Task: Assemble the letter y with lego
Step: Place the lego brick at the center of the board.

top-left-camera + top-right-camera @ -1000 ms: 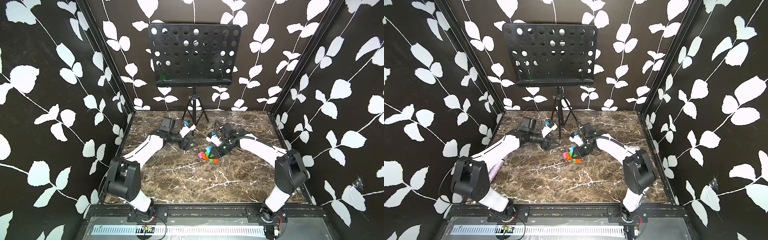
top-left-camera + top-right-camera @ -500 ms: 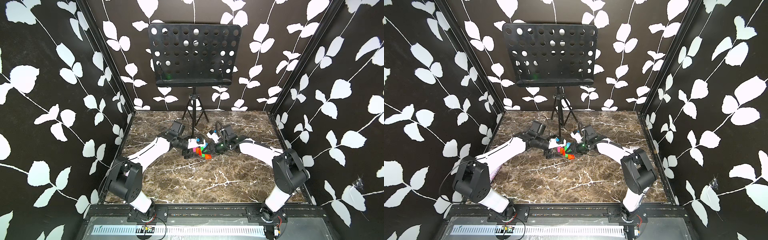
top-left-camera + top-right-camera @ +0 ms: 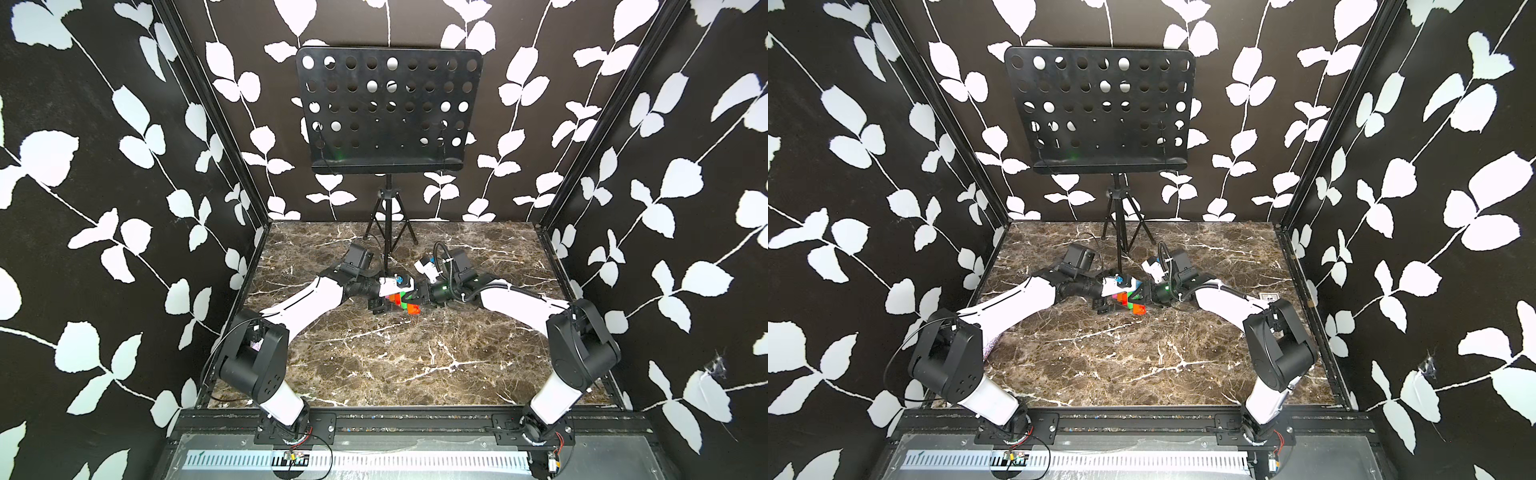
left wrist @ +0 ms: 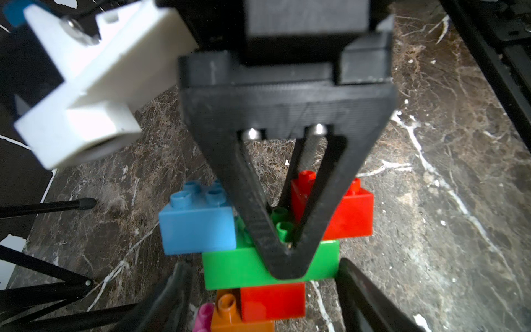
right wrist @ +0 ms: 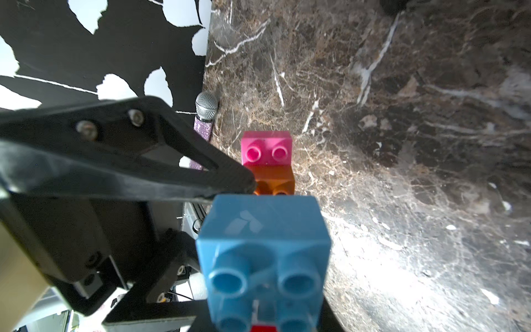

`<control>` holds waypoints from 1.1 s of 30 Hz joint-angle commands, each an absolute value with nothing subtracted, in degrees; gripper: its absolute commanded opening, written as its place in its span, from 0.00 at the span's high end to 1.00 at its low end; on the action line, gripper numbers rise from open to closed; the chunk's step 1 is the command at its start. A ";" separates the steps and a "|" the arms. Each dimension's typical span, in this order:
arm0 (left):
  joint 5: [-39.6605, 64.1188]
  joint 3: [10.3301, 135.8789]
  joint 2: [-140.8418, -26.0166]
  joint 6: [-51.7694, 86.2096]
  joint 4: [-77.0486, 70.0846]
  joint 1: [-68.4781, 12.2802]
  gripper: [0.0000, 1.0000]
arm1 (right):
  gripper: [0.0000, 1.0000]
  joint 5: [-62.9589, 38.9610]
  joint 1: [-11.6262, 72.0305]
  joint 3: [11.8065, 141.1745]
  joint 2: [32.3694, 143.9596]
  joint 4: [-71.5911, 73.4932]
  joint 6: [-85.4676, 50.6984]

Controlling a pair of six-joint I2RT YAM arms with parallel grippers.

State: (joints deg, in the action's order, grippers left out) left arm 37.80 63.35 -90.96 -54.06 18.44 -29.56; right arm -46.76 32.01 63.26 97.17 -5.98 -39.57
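Clamping the letter y (image 4: 230, 270) — right tool (image 4: 287, 260); left tool (image 4: 264, 301) seemingly spread.

Looks like the fingers (image 4: 253, 207) on the right gripper (image 4: 287, 255) are black printed plastic, matt, with fine layer lines all over. Two shiny metal screws (image 4: 252, 134) sit at their base. The green brick (image 4: 235, 270) between the fingers is smooth, glossy plastic. Same goes for the blue brick (image 4: 198, 230) and red brick (image 4: 350, 215) on either side of the fingertips, and for the orange brick (image 5: 275, 178) and pink brick (image 5: 265, 146) past them. The blue one even catches a bright reflection on its face. The white block (image 4: 86, 95) beside the fingers is satin plastic. The tabletop (image 4: 445, 172) under the fingers looks like polished brown marble and is pretty reflective. Beyond the fingertips lies a microphone (image 5: 206, 105) with a metal mesh head and a glittery handle.
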 commanded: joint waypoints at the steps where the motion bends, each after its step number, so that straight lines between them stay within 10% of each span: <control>1: 37.67 62.58 -91.31 -51.81 16.64 -29.91 0.19 | 0.77 -48.35 31.99 62.69 95.13 -1.88 -41.43; 22: 37.35 62.87 -91.38 -49.21 14.82 -30.15 0.43 | 0.75 -49.01 31.55 62.10 95.66 1.23 -43.86; 27: 36.95 62.80 -91.49 -48.74 16.19 -30.32 0.44 | 0.50 -46.33 30.41 61.96 93.62 -3.07 -41.63; 33: 32.18 63.43 -93.23 -45.14 19.81 -31.47 0.44 | 0.44 -39.75 25.70 60.77 85.66 -12.45 -36.75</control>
